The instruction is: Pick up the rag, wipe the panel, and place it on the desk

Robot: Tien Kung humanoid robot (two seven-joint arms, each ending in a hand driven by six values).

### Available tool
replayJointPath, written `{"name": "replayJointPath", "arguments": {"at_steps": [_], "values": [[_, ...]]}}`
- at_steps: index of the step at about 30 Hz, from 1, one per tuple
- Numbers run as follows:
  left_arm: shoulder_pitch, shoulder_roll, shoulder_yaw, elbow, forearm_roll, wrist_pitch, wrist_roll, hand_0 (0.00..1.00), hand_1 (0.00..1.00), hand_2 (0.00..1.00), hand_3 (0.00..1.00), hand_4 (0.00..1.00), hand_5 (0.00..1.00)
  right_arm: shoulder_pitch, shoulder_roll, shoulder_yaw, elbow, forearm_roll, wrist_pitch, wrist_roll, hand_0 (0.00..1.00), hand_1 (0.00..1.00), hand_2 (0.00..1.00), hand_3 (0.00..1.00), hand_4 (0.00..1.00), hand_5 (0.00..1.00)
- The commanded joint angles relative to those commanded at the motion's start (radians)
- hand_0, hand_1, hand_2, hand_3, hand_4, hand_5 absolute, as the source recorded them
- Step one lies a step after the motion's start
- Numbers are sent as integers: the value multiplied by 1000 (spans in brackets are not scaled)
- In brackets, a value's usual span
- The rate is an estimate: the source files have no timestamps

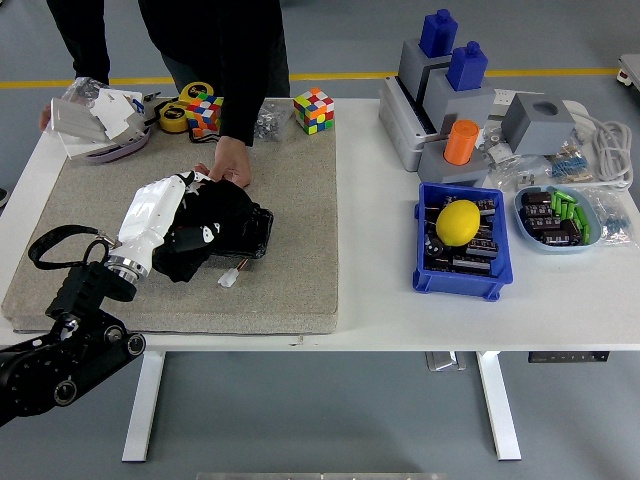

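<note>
Left white-backed robot hand [160, 215] grips crumpled black cloth rag [205, 232] atop flat black panel [250, 232], forearm slanting down-left; panel's long axis unclear.

Two multicoloured puzzle cubes stand at the far side of the table, one [204, 112] to the left and one [314, 109] further right at the mat's far corner. Two blue blocks [438, 32] [467, 66] top the grey fixture at far right, with one orange cylinder [461, 141] nearer. One yellow lemon-like ball [459, 222] sits in the one blue bin [492, 284]. One person's hand [228, 164] and one robot hand [172, 222] show.
</note>
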Motion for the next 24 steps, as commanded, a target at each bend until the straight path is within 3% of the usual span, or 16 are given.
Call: {"name": "replayJointPath", "arguments": {"at_steps": [14,24], "values": [[-24,-8,56,-96,28,0,15,181,100,348,637,553,13,3,-2,-10,-5,7,2,-3,713,616,673,608,998,597],[-24,-7,53,-37,-4,0,-6,181,99,349,638,554,15,2,-3,-7,-2,6,1,-5,713,616,673,608,998,597]]}}
